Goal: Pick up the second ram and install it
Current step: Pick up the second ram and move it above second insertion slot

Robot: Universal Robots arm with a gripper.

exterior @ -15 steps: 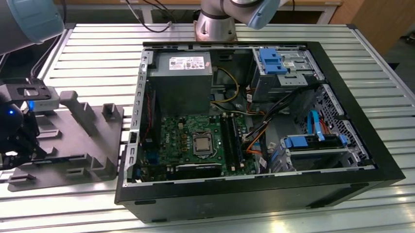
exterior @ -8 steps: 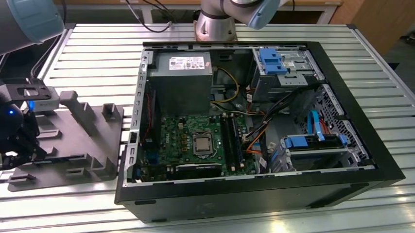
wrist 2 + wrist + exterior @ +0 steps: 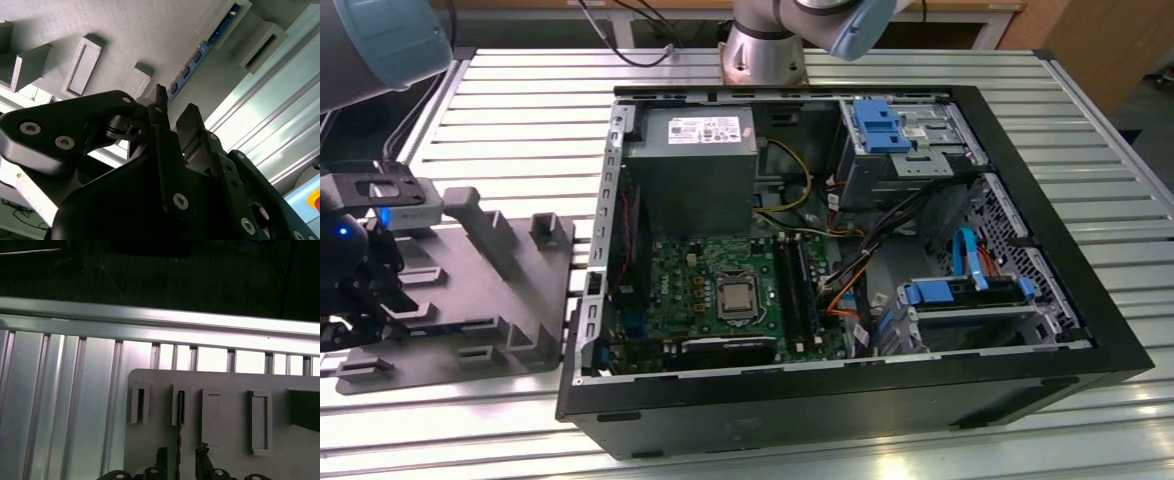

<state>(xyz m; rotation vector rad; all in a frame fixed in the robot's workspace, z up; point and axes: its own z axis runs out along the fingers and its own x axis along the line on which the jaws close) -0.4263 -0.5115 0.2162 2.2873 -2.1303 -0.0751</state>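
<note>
A slatted metal surface [image 3: 520,90] spans the exterior view, carrying an open black computer case [image 3: 1107,350] across the centre and the exterior view's right, with a green motherboard [image 3: 687,275] lying flat inside it, in the lower middle of the frame. At the exterior view's left a flat grey holder [image 3: 467,310] with raised blocks and slots rests on the surface, and the robot arm [image 3: 374,40] hangs over it from the upper left corner. In both wrist views the black claw [image 3: 175,107] [image 3: 181,454] is released, its two fingers apart on either side of the second ram [image 3: 191,62] [image 3: 178,425], a thin blue stick standing on edge in the holder's slots; whether either finger touches it cannot be told
</note>
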